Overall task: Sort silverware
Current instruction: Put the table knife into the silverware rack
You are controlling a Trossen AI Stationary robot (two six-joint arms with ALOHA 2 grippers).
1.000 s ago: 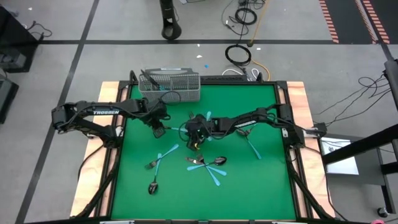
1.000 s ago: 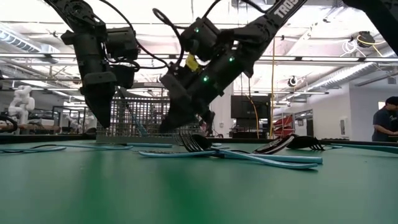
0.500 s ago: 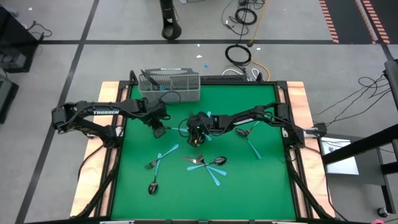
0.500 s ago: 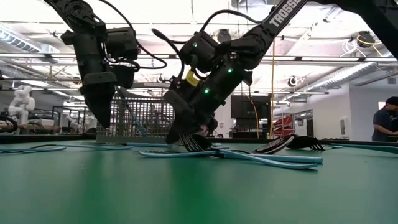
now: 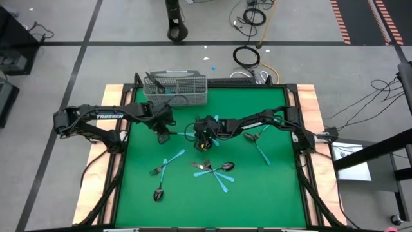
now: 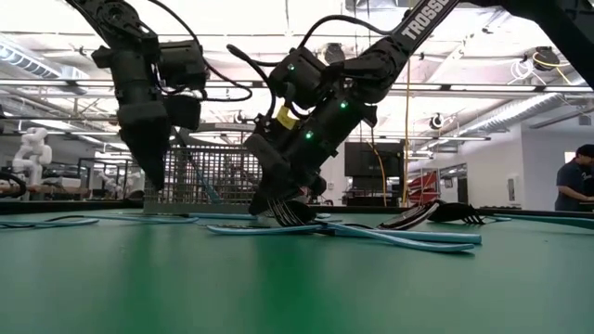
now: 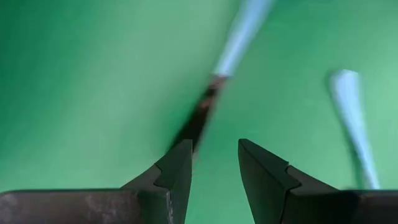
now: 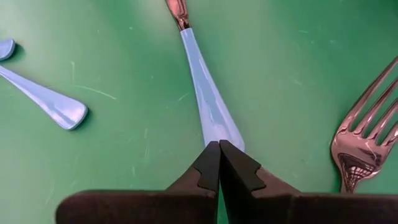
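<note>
Forks and spoons lie flat on the green table: a blue-handled one (image 5: 168, 161), a dark spoon (image 5: 158, 193), a crossed cluster (image 5: 214, 169) and a blue-handled fork (image 5: 261, 151). My right gripper (image 5: 205, 148) is shut, its tips (image 8: 219, 147) down at the wide end of a light blue handle (image 8: 205, 102), beside a metal fork's tines (image 8: 364, 134). My left gripper (image 5: 162, 136) hovers open (image 7: 214, 158) above the table left of it, over a blurred blue-handled utensil (image 7: 205, 112). The mesh basket (image 5: 175, 89) stands at the far edge. My right gripper has its shut fingertips (image 8: 210, 155) at the wide free end of the light blue handle (image 8: 217, 134), coming steeply from above. The handle lies flat on the table. The fingers hide that end, so I cannot tell whether they press on it.
Another blue handle (image 8: 46, 99) lies near the right gripper, and one more (image 7: 351, 106) near the left gripper. Wooden borders (image 5: 109, 148) run along the table's left and right sides. Cables lie on the floor beyond; a person stands far off (image 6: 577, 181).
My right gripper has gone down from just above the table until its tips stand at the table by the blue handle, and it has tipped steeper. The silverware has stayed where it was.
</note>
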